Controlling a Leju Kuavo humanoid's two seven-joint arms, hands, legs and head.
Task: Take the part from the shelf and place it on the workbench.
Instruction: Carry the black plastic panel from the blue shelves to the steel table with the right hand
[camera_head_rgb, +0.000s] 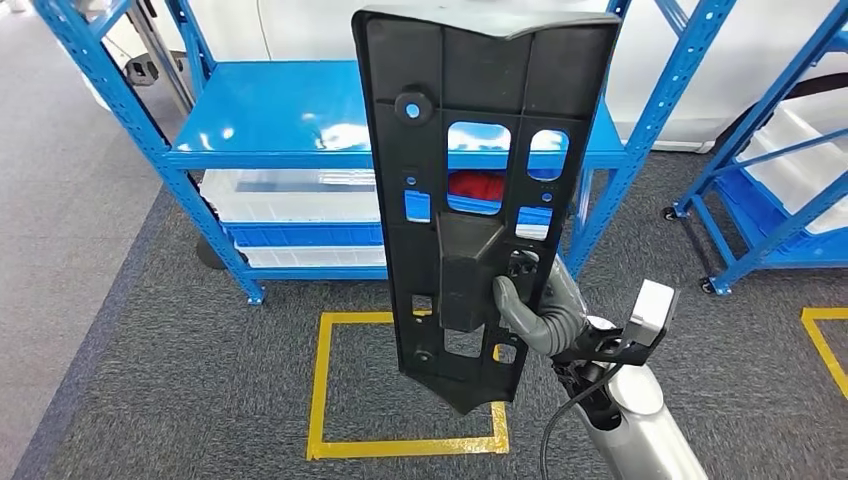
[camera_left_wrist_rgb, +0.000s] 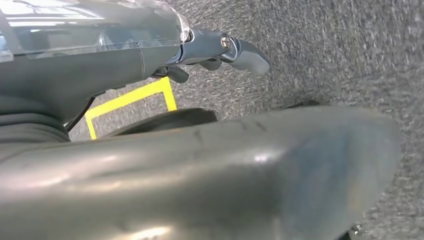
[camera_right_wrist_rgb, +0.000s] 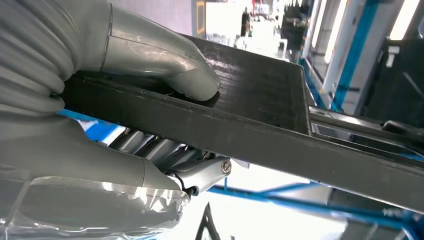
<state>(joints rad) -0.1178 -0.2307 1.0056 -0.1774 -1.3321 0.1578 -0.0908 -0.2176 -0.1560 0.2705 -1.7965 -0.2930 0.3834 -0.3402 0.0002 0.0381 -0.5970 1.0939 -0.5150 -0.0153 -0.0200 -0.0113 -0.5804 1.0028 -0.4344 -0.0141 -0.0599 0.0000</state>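
Right hand (camera_head_rgb: 535, 305) grips part (camera_head_rgb: 480, 130) upright (shelf (camera_head_rgb: 290, 110) behind).

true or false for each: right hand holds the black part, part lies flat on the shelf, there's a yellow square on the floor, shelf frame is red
1. The right hand holds the black part. True.
2. The part lies flat on the shelf. False: it is held upright in front of the shelf.
3. A yellow square is marked on the floor. True.
4. The shelf frame is red. False: it is blue.
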